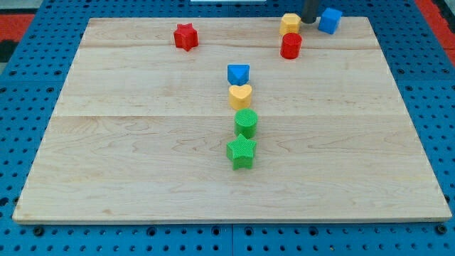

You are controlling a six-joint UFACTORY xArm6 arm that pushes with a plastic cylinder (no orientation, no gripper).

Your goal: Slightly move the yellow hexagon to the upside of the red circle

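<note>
The yellow hexagon (290,23) sits near the view's top edge of the wooden board (142,163). The red circle (291,45) stands just below it, nearly touching. My tip (310,21) is a dark rod end at the view's top, just right of the yellow hexagon and left of a blue cube (329,20). It looks close to or touching the hexagon's right side.
A red star (185,36) lies at the view's top left. A column in the middle holds a blue block (238,73), a yellow heart (240,95), a green cylinder (246,123) and a green star (241,152).
</note>
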